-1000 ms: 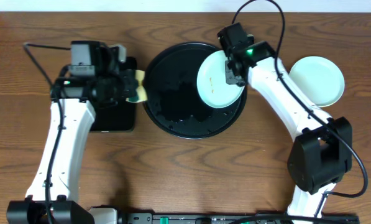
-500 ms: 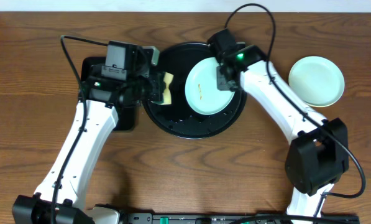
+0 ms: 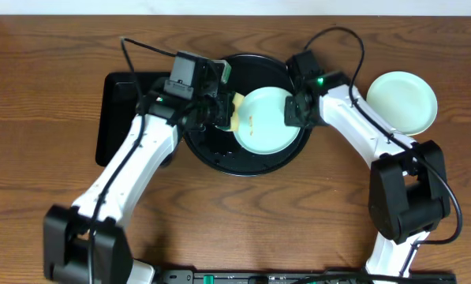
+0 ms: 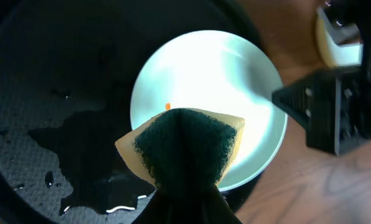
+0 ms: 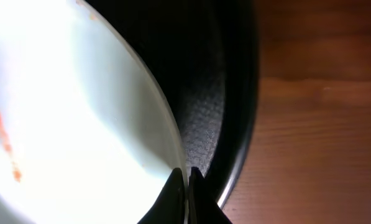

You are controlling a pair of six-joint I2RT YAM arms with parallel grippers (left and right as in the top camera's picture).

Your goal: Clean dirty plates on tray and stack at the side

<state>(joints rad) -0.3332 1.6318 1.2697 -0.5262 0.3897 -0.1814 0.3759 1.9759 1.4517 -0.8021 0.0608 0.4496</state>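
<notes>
Nothing can be read — no words, labels, brands or numbers show on the plate [image 3: 265, 130], the tray [image 3: 243, 162], the sponge [image 4: 185, 146] or the table [image 3: 235, 221].

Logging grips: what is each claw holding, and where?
Left claw: yellow sponge with dark green scouring face, pinched at one end. Right claw: glossy light blue round plate, pinched at its rim.

Plate [image 4: 222, 81] glossy, smooth; tray [image 4: 42, 74] matt, pebbled, wet patches. Sponge [image 4: 185, 146]: rough scourer on foam; table [image 3: 243, 213] wood-grain.
</notes>
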